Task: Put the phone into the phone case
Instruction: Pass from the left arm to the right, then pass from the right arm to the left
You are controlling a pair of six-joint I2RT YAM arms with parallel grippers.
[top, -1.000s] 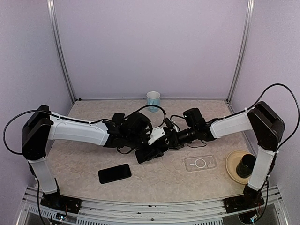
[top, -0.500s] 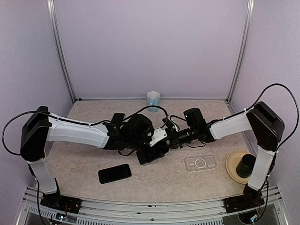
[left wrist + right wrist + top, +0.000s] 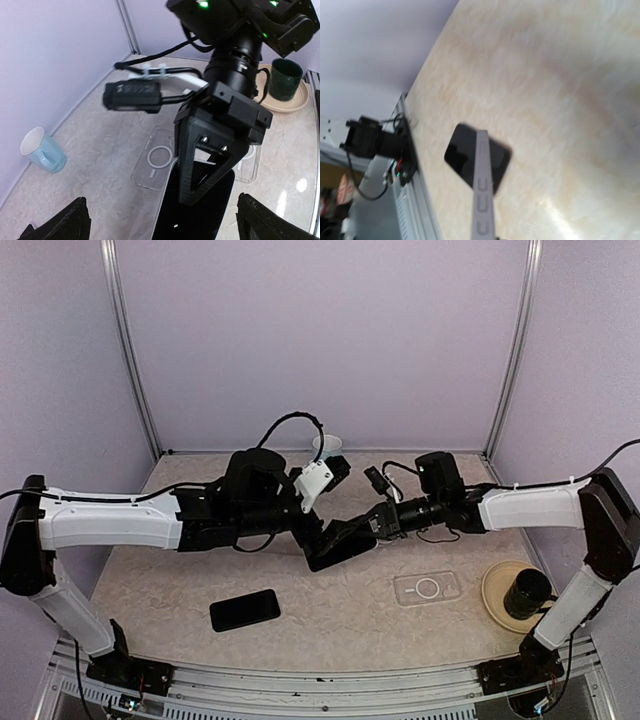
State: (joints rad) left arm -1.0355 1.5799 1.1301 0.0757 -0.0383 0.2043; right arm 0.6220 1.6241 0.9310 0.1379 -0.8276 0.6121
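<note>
While the right pincer (image 3: 366,530) is clamped together on the phone (image 3: 336,545), it holds the dark slab up off the table (image 3: 160,570), around the middle of the scene between the two arms. From the left wrist camera, the right pincer's black fingers come down onto the phone's upper end and grip it across its thickness. In the blurred right wrist view the phone's grey side edge with its buttons shows.

The left pincer (image 3: 162,207) stands wide apart. Its two fingers (image 3: 57,225) sit at the bottom corners of its own camera view. The phone's lower end lies between them, with a clear gap on each side, so nothing is gripped there.

The clear phone case (image 3: 427,588) lies flat on the table to the right of the held phone and nearer, apart from it. A white ring is visible on its back. A second dark phone (image 3: 245,610) lies flat on the near left part of the table, well apart from the case.

A pale blue cup (image 3: 327,446) stands by the far wall. At the near right, a dark green cup (image 3: 527,592) sits on a beige plate (image 3: 497,585).
</note>
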